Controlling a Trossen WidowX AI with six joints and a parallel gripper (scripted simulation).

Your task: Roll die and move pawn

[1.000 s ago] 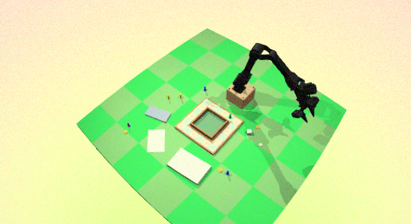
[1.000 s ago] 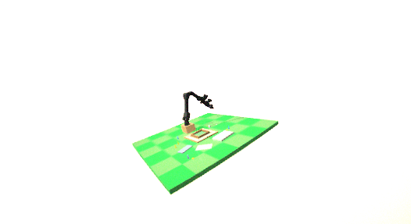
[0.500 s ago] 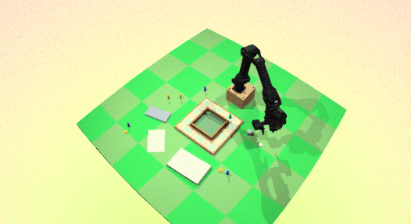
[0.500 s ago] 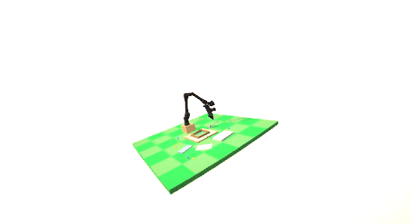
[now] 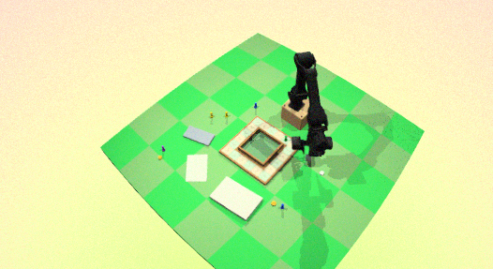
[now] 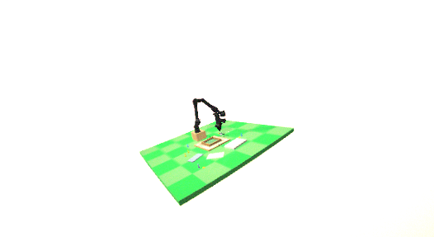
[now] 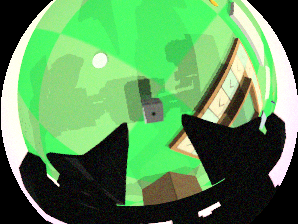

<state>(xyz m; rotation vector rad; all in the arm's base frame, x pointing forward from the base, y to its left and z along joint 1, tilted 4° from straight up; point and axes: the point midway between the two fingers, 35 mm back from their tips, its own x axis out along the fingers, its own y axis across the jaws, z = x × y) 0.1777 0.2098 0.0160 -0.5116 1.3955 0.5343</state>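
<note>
A green checkered mat (image 5: 155, 109) lies under a plain pale backdrop. From the left: a grey card (image 5: 199, 135), two white cards, then the board (image 5: 234, 156) with its dice tray (image 5: 261, 146). My claw (image 5: 309, 163) hangs partly open and empty just past the board's right corner. The white die (image 5: 321, 172) sits on the mat beside it, untouched.

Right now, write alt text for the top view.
A black arm on a wooden base reaches down beside the board, its open, empty gripper hanging above the green checkered mat near a small white die. Three pale sheets and scattered small pawns lie left of the board.
</note>
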